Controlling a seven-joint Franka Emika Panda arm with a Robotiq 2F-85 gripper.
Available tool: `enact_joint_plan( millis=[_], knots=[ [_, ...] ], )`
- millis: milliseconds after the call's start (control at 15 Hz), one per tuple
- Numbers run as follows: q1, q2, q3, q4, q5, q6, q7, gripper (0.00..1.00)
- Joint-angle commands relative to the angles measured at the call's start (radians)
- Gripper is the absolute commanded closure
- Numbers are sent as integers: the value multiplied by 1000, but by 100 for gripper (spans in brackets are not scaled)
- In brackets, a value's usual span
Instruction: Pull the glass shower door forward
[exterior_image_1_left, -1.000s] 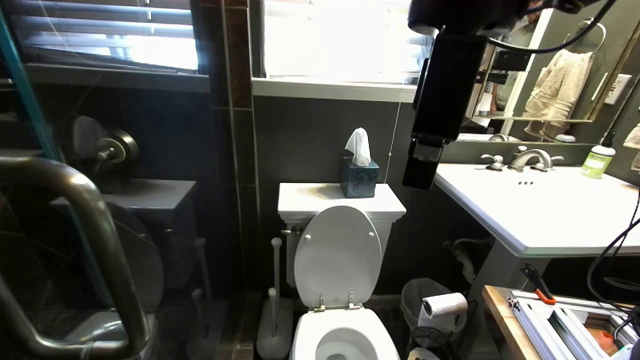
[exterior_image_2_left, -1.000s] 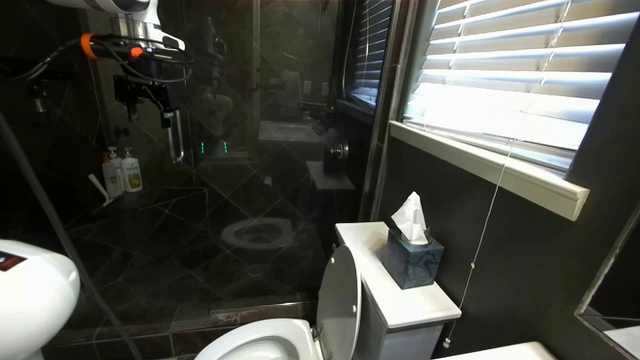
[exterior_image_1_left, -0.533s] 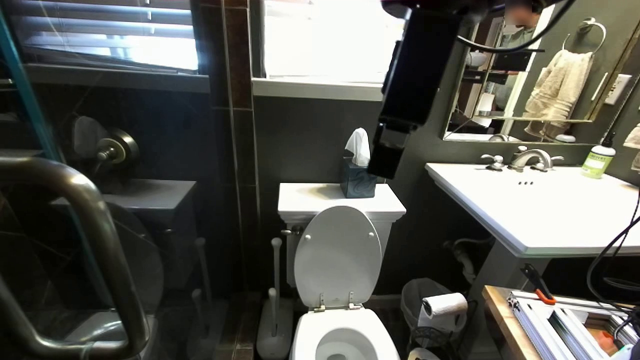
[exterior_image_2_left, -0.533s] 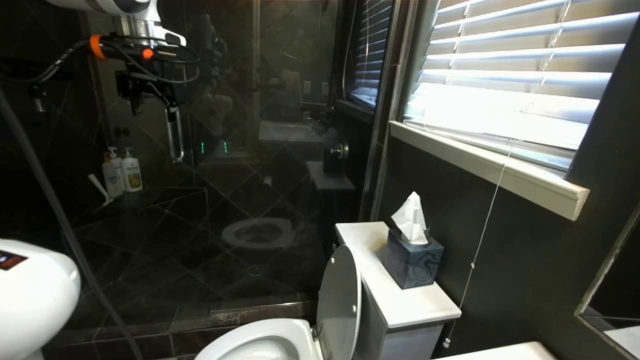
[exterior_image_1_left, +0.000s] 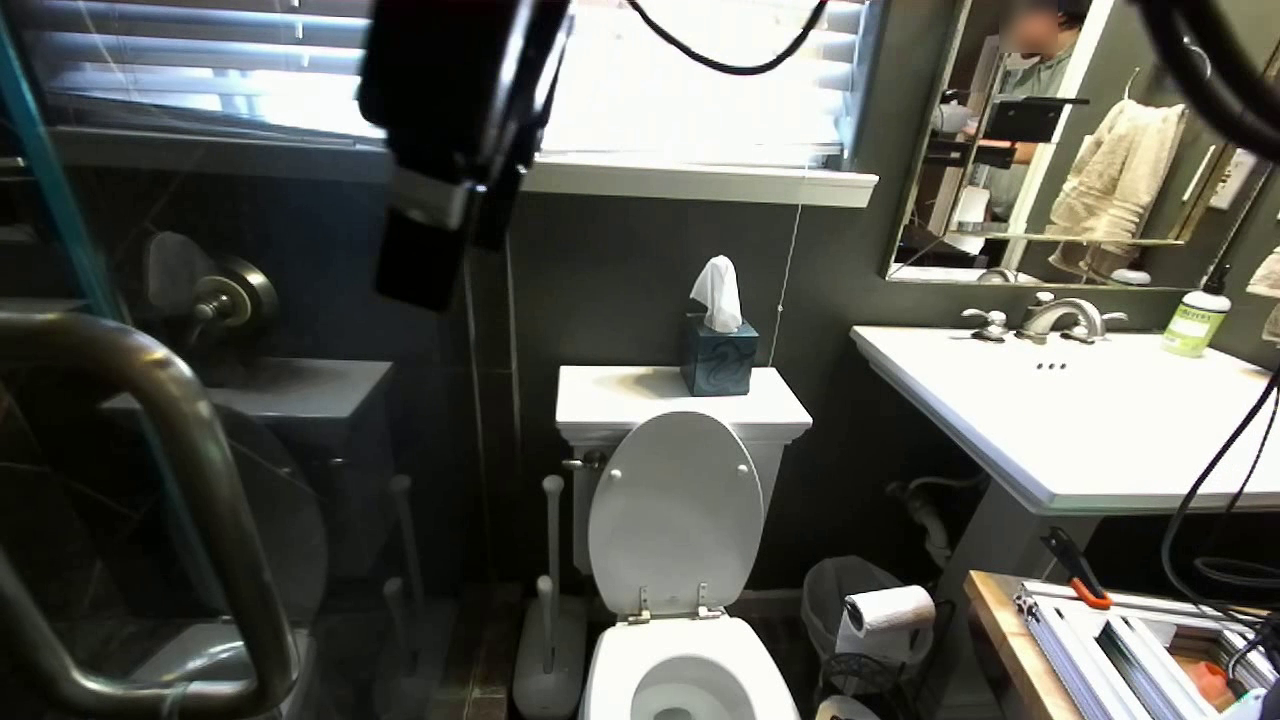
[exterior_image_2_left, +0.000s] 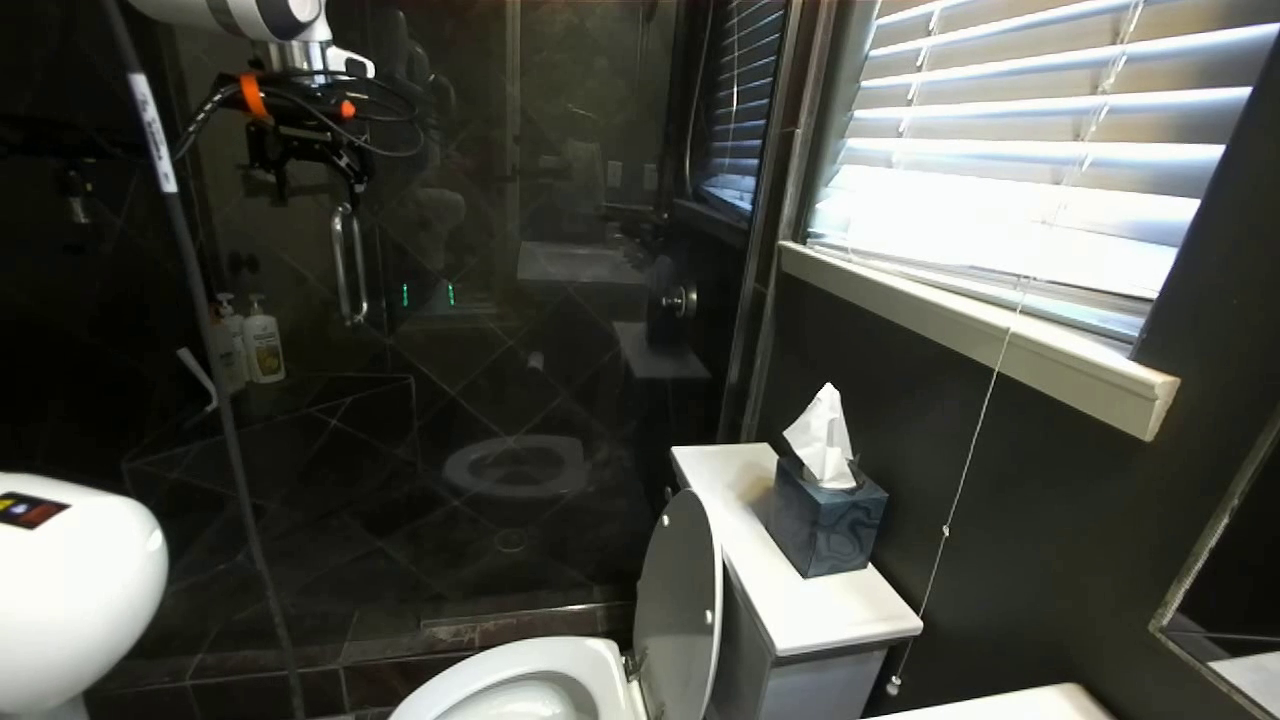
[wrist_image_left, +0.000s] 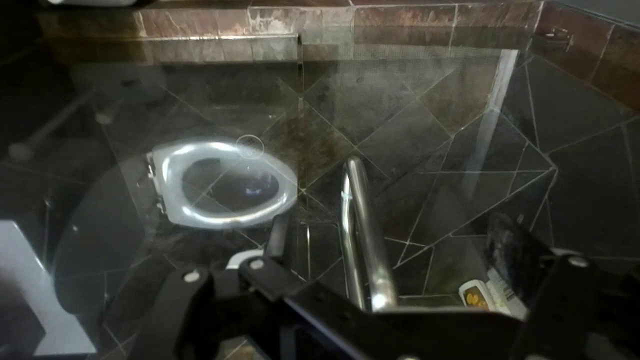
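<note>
Wide-spread pincer near the handle

In the wrist view its two fingers stand far apart with nothing in their grip, and the handle shows in the gap between them. In an exterior view the glass shower door stretches down at 6 o'clock from the pincer, its handle near at 5; whether they touch is unclear. From the handle, the toilet bowl lies at 5 o'clock, the tissue box at 4.

I'm looking in on a bathroom: a toilet and a sink sit lower than my jaws, a glass shower door near those jaws.
</note>
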Motion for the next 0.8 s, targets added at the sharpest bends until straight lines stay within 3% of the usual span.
enact_joint_plan(
  millis=[0,133,200,267,400,533,733],
  knots=[
    [10,137,2,138,-12,88,-58,0],
    [11,187,3,176,-4,131,-78,0],
    [11,207,6,188,4,146,-88,7],
    [12,224,8,200,0,164,-98,26],
    [14,252,14,220,0,183,-114,32],
    [13,271,18,235,3,192,-126,46],
    [13,286,21,251,4,188,-132,50]
  ],
)
